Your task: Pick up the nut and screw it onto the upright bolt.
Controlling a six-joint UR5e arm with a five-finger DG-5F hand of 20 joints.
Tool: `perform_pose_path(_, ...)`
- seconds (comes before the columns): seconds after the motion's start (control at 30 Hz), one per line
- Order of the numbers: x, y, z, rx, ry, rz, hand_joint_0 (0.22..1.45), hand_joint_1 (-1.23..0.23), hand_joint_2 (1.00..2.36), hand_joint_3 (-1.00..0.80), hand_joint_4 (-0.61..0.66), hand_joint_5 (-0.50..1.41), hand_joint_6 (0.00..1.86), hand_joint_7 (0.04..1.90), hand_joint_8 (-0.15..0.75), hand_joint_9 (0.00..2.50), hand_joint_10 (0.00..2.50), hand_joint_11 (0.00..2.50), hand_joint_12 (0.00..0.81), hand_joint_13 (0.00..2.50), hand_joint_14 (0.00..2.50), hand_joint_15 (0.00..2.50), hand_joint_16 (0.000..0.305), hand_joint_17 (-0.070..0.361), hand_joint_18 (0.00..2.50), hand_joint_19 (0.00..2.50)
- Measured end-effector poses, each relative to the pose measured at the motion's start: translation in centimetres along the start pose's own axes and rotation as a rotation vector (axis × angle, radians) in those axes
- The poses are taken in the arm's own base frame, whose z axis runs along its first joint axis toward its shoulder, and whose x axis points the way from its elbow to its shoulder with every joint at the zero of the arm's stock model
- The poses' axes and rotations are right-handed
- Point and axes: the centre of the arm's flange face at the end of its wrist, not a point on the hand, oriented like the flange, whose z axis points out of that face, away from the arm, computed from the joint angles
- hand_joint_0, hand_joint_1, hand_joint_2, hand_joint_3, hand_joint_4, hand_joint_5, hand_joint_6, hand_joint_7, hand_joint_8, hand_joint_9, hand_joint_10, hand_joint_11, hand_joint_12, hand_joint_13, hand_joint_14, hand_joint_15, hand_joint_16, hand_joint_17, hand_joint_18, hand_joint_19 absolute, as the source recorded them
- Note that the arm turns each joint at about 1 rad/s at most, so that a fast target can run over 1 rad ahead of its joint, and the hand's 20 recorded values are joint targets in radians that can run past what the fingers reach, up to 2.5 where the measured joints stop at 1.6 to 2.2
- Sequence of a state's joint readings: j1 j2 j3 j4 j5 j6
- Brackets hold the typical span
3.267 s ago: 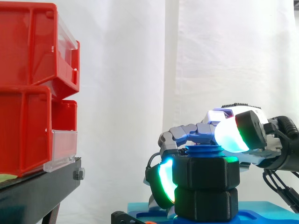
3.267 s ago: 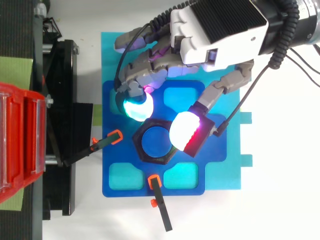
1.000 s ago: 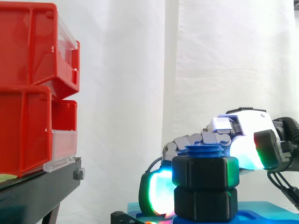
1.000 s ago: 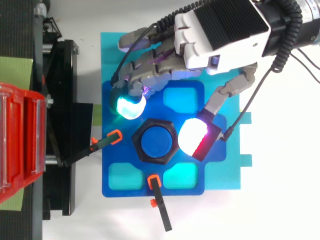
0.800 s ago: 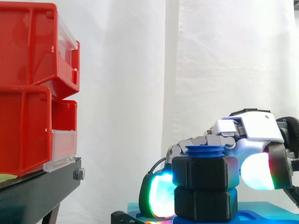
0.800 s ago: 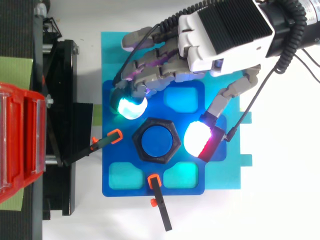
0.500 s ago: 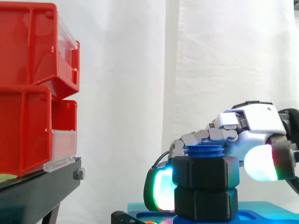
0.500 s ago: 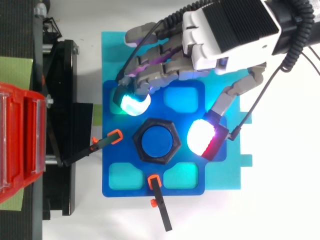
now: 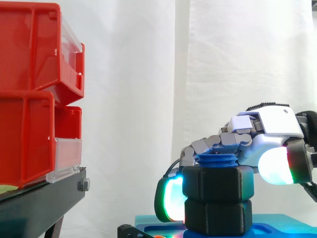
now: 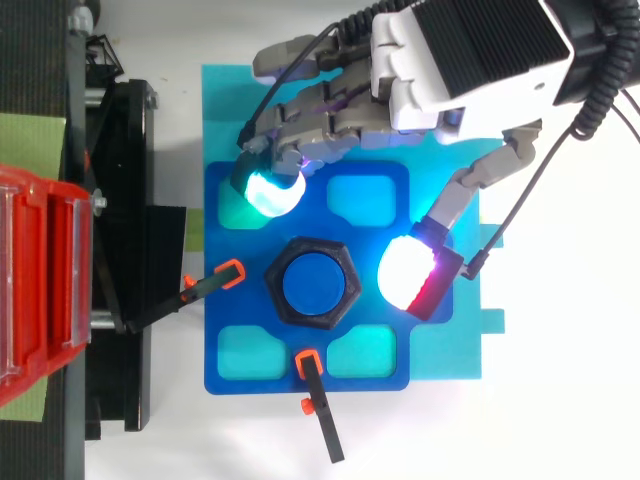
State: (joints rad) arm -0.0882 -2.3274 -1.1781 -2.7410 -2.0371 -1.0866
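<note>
The black hex nut (image 10: 272,285) sits threaded on the upright blue bolt (image 10: 318,283) at the middle of the dark blue base (image 10: 230,330). In the side view the nut (image 9: 218,183) rests on a second black hex block (image 9: 215,218), with the bolt's blue top (image 9: 216,160) poking out above. My hand (image 10: 460,50) hovers at the far right of the nut and is open. Its fingers are spread to either side of the nut. The cyan-green fingertip (image 10: 268,192) and the white-red fingertip (image 10: 410,272) both stand apart from it.
Red bins (image 9: 34,99) are stacked on a black stand (image 9: 39,203) at the left. Two black clamps with orange tips (image 10: 215,280) (image 10: 315,400) hold the base, which lies on a cyan plate (image 10: 225,100).
3.3 s ago the glowing pads were closer to the nut. The fingers have since spread, and the hand has barely moved.
</note>
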Motion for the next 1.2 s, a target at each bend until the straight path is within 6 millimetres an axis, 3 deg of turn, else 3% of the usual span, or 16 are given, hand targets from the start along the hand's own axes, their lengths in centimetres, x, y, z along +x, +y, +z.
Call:
perform_pose_path(0.7,-3.6,2.0,-0.8,-0.009,-0.021,-0.013,0.40,-0.38,1.00,-0.50,0.29,-0.13,0.50,1.00,0.286,0.78,0.00,0.00,0.339,0.55,0.00,0.00,0.035,0.078,0.11,0.00)
perform_pose_path(1.2,-9.5,4.2,-3.0,0.045,-0.075,-0.073,0.45,-0.40,1.00,-0.50,0.25,-0.14,0.50,0.98,0.260,0.68,0.00,0.00,0.323,0.45,0.00,0.00,0.032,0.071,0.00,0.00)
